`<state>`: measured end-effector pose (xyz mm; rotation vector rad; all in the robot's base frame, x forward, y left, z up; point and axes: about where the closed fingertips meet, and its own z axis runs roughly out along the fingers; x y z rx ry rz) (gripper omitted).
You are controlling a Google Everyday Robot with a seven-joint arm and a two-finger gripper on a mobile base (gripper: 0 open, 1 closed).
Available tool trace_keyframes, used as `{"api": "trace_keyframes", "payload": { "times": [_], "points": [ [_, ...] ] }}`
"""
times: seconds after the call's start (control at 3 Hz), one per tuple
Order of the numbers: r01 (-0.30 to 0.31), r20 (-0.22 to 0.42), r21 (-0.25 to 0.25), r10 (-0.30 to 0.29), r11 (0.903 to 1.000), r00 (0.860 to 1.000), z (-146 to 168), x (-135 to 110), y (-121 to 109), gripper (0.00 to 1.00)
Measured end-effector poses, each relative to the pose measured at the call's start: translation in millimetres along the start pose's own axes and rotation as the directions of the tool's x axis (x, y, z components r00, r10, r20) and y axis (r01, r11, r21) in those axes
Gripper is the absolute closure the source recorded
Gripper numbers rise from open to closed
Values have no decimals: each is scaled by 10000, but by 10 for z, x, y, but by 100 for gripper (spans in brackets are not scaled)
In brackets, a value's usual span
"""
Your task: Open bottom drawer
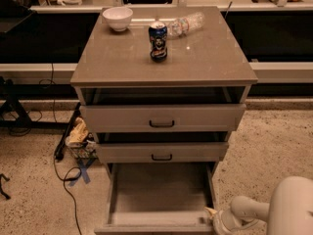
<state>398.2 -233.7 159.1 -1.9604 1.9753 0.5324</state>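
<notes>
The bottom drawer (pixel 159 195) of the grey-taupe cabinet (pixel 195 62) stands pulled far out, and its empty inside shows. Its front (pixel 151 227) lies at the bottom edge of the view, with the handle out of sight. My gripper (pixel 218 220) sits at the drawer front's right corner, at the end of my white arm (pixel 288 207) in the lower right. The middle drawer (pixel 161 152) and the top drawer (pixel 161 117) each stand slightly out, and each has a small black bar handle.
On the cabinet top stand a blue can (pixel 158 41), a white bowl (pixel 118 18) and a lying clear plastic bottle (pixel 186 23). Black cables (pixel 66 177) and a small pile of clutter (pixel 78 133) lie on the speckled floor to the left. A long counter runs behind the cabinet.
</notes>
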Motion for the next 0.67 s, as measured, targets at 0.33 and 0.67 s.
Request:
{"api": "trace_keyframes", "payload": {
  "times": [0.33, 0.67],
  "points": [
    [690, 241, 709, -709, 9951, 9972, -462, -142, 6, 0],
    [1012, 118, 1837, -1051, 9778, 9944, -1254, -214, -30, 0]
  ]
}}
